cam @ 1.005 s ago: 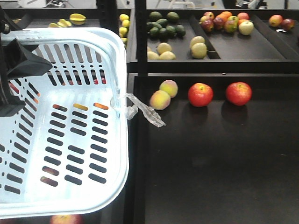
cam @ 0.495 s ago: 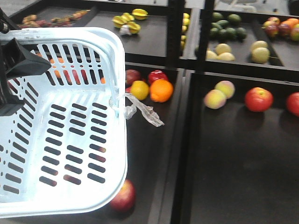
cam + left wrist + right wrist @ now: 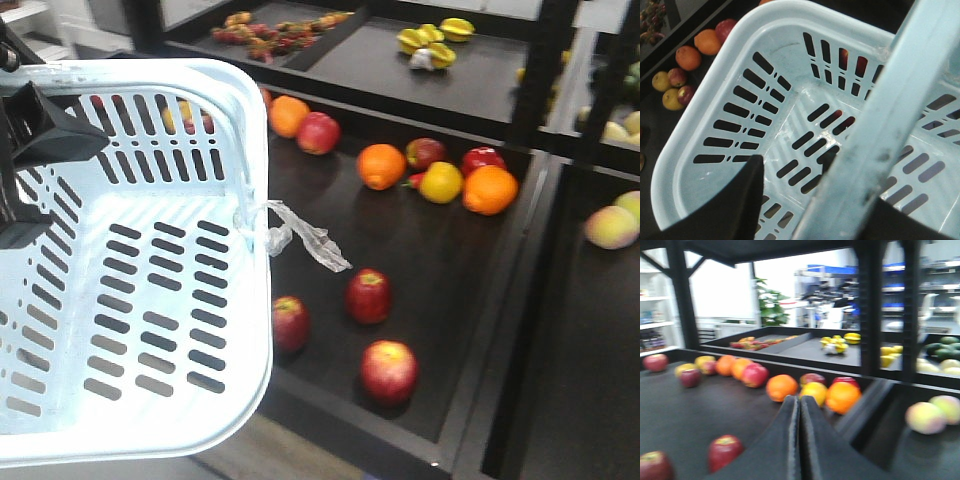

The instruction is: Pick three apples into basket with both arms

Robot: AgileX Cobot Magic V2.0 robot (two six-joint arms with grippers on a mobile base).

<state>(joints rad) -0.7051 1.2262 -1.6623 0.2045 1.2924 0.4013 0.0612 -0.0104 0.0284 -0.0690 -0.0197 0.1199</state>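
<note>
Front-facing view: our basket (image 3: 252, 150) hangs empty, pinched in our left claw (image 3: 816, 215). Three apples (image 3: 368, 296) lie unpicked on the shelf (image 3: 440, 270). Our right claw (image 3: 800, 412) is pressed together.

The basket (image 3: 150, 75) is pale blue-white, the apples (image 3: 368, 296) deep red.

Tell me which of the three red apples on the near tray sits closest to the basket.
The leftmost apple, its edge hidden behind the rim of the basket. The middle apple and the front-right apple lie farther right, in full view.
</note>
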